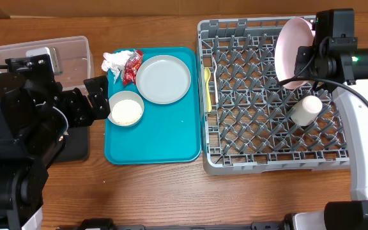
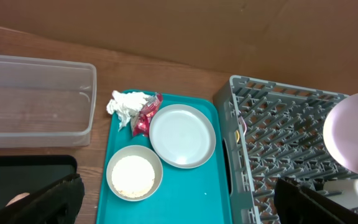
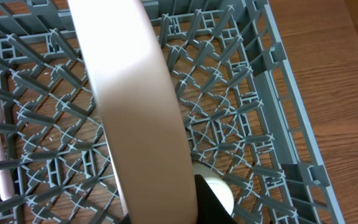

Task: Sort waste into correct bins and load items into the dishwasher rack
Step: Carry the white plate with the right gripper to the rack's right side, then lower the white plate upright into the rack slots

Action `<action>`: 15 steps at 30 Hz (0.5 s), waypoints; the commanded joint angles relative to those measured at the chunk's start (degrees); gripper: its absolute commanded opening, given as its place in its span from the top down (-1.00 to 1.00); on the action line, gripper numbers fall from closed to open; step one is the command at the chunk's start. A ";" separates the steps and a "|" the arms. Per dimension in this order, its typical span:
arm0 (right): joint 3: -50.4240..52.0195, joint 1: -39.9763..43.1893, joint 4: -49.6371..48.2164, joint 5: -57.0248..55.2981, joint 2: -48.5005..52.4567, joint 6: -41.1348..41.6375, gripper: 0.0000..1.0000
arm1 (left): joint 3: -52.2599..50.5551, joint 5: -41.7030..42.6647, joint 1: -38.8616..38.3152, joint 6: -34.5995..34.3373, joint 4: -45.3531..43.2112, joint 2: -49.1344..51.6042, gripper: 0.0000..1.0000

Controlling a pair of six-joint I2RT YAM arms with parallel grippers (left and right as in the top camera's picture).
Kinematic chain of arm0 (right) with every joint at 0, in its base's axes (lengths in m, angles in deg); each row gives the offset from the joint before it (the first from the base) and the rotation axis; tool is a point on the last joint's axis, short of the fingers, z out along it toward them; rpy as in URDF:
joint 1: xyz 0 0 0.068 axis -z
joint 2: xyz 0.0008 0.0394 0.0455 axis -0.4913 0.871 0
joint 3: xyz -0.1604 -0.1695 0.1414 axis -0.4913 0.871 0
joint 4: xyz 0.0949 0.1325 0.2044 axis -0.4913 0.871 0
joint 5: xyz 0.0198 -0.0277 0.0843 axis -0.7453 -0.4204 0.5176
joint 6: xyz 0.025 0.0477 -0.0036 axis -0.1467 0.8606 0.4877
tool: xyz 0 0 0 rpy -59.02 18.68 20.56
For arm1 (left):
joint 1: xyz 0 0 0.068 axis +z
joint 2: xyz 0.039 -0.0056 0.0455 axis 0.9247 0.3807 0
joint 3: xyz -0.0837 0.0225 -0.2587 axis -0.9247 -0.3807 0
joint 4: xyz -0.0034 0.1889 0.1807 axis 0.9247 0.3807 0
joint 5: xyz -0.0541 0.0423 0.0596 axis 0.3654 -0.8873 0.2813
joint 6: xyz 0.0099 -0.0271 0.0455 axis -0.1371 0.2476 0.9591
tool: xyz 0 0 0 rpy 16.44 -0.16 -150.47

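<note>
My right gripper is shut on the white-pink plate, holding it on edge over the back right of the grey dishwasher rack; the plate crosses the middle of the right wrist view. A small white cup lies in the rack, and a yellow spoon and white fork lie at its left side. On the teal tray sit the grey-blue plate, a grey bowl of white grains, a crumpled napkin and a red wrapper. My left gripper is open and empty, left of the tray.
The clear tub stands at the back left; the black tray lies in front of it, mostly under my left arm. Bare wooden table runs along the front edge.
</note>
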 commanded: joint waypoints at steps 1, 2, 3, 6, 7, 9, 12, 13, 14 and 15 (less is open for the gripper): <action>-1.20 0.07 -0.52 -1.01 -0.66 -0.50 0.76 | 1.11 -0.79 -0.37 0.81 0.17 -0.17 -1.00; -1.20 0.07 -0.57 -1.03 -0.66 -0.50 0.76 | 1.11 -0.79 -0.37 0.79 0.17 -0.17 -1.00; -1.20 0.07 -0.66 -1.03 -0.66 -0.50 0.76 | 1.11 -0.79 -0.37 0.79 0.17 -0.17 -1.00; -1.03 0.07 -1.40 -0.79 -0.66 -0.72 0.76 | 1.11 -0.79 -0.37 0.79 0.17 -0.17 -1.00; -0.98 0.07 -1.49 -0.31 -0.44 -1.55 0.76 | 1.11 -0.79 -0.37 0.79 0.17 -0.17 -1.00; -0.94 0.07 -1.40 -0.37 0.61 -1.55 0.76 | 1.11 -0.79 -0.37 0.79 0.17 -0.17 -1.00; -0.94 0.11 -1.20 -0.39 2.43 -1.57 0.76 | 1.11 -0.79 -0.37 0.79 0.17 -0.17 -1.00; -0.94 0.11 -1.18 -0.39 3.15 -1.57 0.76 | 1.11 -0.79 -0.37 0.79 0.17 -0.17 -1.00; -0.94 0.11 -1.22 -0.46 3.69 -1.60 0.76 | 1.11 -0.79 -0.37 0.81 0.20 -0.17 -1.00; -0.94 0.11 -1.40 -1.03 4.02 -1.60 0.76 | 1.11 -0.79 -0.37 0.79 0.17 -0.17 -1.00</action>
